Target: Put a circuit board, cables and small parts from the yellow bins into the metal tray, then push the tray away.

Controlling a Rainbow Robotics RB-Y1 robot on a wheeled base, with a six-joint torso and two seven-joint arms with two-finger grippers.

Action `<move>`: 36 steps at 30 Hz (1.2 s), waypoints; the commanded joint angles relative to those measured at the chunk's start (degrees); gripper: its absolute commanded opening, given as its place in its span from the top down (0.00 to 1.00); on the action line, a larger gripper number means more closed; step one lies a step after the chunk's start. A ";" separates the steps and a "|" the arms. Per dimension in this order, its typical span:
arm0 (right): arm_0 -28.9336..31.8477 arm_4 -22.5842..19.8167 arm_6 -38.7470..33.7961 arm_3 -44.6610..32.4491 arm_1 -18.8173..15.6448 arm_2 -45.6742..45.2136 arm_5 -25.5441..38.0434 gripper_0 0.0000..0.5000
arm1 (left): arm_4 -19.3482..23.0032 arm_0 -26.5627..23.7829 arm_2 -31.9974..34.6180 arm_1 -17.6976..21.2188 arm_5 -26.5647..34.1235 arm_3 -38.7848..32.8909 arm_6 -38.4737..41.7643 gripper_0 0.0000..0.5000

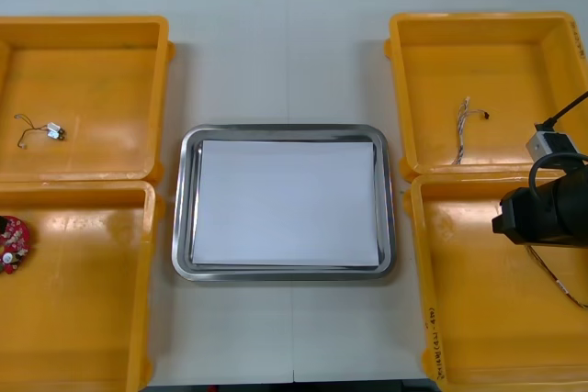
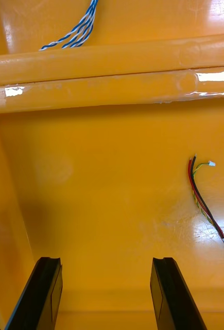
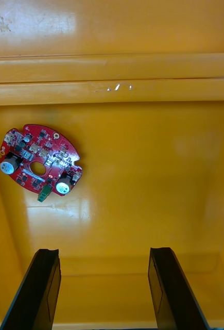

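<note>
Pale bench (image 1: 285, 43) holds the metal tray (image 1: 181, 208) between yellow bins (image 1: 83, 21); in the near left one the left gripper (image 3: 104, 252), fingers (image 3: 42, 278) apart, hovers by the red circuit board (image 3: 39, 159), light, stiff, fragile, likely best pinched by its edge, while the right gripper (image 2: 104, 260), also spread, hangs over the near right bin.

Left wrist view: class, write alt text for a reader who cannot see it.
A round red circuit board lies flat on the floor of a yellow bin, touched by nothing. The left pincer points into the bin, its two black fingers open and empty, the board beyond them.
</note>
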 commanded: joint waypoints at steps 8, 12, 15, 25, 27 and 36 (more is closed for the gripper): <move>0.84 -0.40 0.02 -0.67 -1.53 -1.66 0.27 0.00 | 0.33 1.18 1.70 2.40 0.36 -1.44 -3.15 0.00; 0.84 -0.40 0.02 -0.67 -1.53 -1.66 0.27 0.00 | 0.33 1.18 1.70 2.40 0.36 -1.44 -3.15 0.00; 0.84 -0.40 0.02 -0.67 -1.53 -1.66 0.27 0.00 | 0.33 1.18 1.70 2.40 0.36 -1.44 -3.15 0.00; 0.84 -0.40 0.02 -0.67 -1.53 -1.66 0.27 0.00 | 0.33 1.18 1.70 2.40 0.36 -1.44 -3.15 0.00; 0.84 -0.40 0.02 -0.67 -1.53 -1.66 0.27 0.00 | 0.33 1.18 1.70 2.40 0.36 -1.44 -3.15 0.00; 0.84 -0.40 0.02 -0.67 -1.53 -1.66 0.27 0.00 | 0.33 1.18 1.70 2.40 0.36 -1.44 -3.15 0.00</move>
